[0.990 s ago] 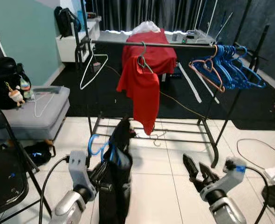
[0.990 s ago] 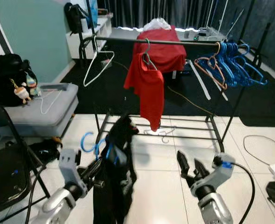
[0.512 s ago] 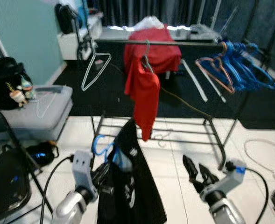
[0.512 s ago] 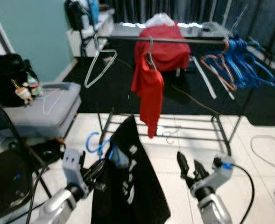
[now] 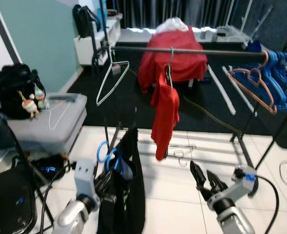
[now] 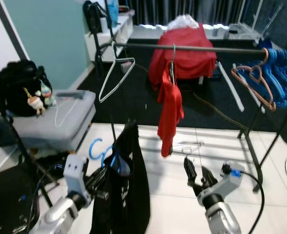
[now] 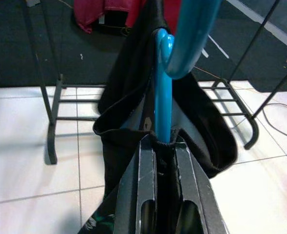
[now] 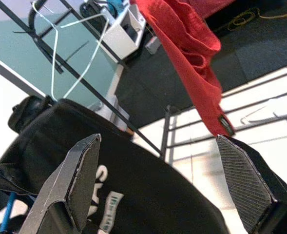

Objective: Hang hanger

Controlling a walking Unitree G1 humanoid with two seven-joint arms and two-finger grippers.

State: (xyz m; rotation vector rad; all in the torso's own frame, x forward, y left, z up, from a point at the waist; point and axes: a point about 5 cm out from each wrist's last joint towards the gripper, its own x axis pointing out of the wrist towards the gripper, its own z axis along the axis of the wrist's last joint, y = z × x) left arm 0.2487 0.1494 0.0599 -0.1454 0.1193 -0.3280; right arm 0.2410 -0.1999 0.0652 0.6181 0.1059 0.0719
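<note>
One stiff blue hanger (image 7: pixel 162 87), limp black shirt (image 5: pixel 128 190) draped, gripping at neck in closed left claw (image 7: pixel 163 146); right claw (image 5: pixel 207 181) spread, empty.

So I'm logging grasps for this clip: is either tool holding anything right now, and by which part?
The left tool is shut on the blue hanger carrying the black garment, gripping its neck just below the hook. The right tool is open, holding nothing.

Head stereo pair looking down at clothes rack (image 5: pixel 182 50), wrist cameras close along each hand, sharing black garment (image 8: pixel 133 180)
</note>
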